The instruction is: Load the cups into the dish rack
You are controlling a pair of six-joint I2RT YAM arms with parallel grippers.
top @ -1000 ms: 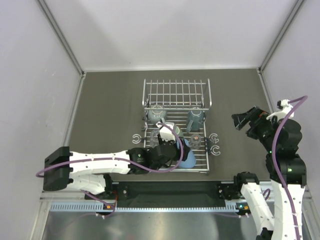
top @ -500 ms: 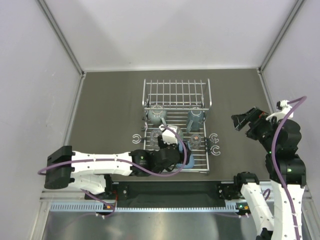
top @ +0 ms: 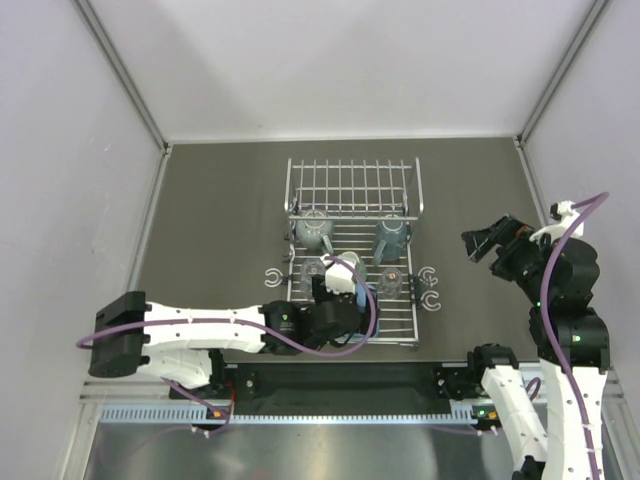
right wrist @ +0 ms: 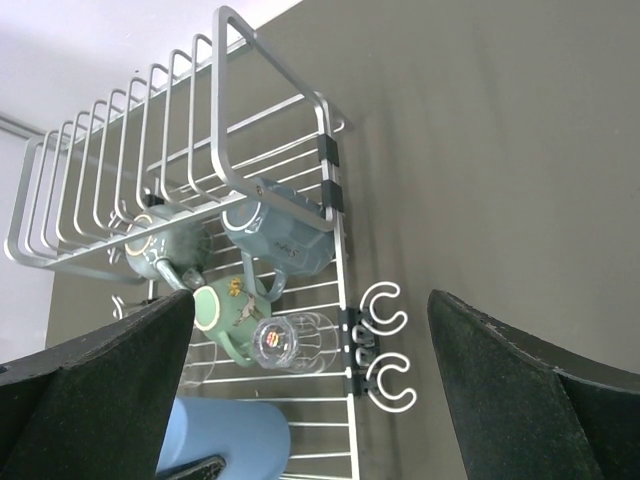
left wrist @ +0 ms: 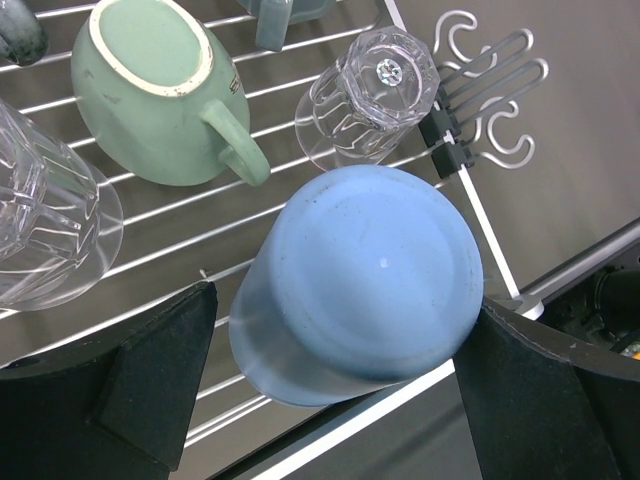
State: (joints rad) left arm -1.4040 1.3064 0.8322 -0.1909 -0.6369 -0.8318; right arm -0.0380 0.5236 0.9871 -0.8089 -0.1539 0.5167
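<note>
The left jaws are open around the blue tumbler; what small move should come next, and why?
Probably lift the left gripper clear of the light-blue tumbler. It stands base up on the dish rack, with the jaws wide on either side, so it seems placed.

Clear tumbler (left wrist: 45, 215) cut by left edge, grey-blue mug (left wrist: 272, 25) cropped at top, light-blue tumbler (right wrist: 225, 440) wholly in frame
</note>
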